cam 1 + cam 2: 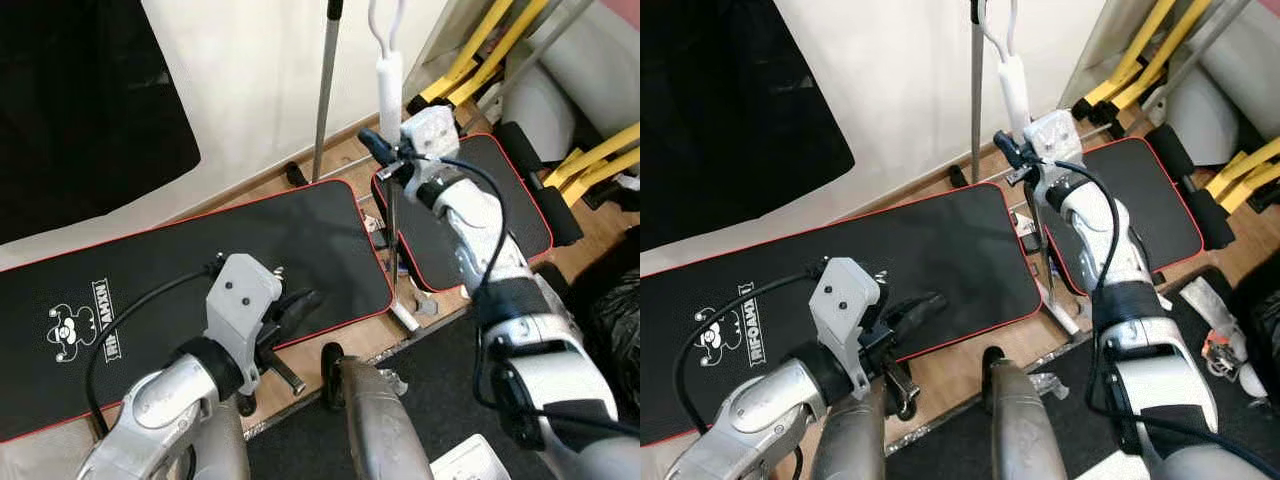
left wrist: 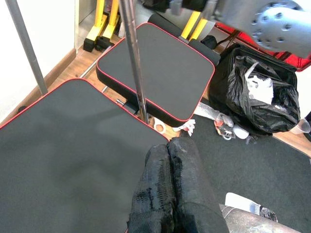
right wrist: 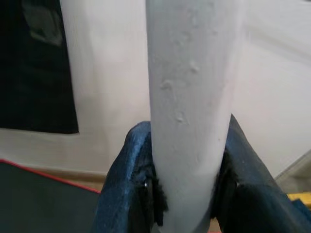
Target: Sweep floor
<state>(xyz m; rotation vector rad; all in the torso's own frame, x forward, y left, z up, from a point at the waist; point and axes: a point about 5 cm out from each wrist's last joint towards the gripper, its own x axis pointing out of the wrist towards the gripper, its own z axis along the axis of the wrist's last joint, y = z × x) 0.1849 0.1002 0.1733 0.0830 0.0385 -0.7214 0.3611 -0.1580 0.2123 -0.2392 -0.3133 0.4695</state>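
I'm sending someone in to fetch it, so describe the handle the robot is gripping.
Find the cream wall behind the two black red-edged mats. Two poles stand there; the right tool grips the white-handled pole, while the other pole is bare grey metal.

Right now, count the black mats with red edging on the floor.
2. A large mat lies along the wall before the left claw. A smaller mat lies beyond the right claw. Others may be hidden.
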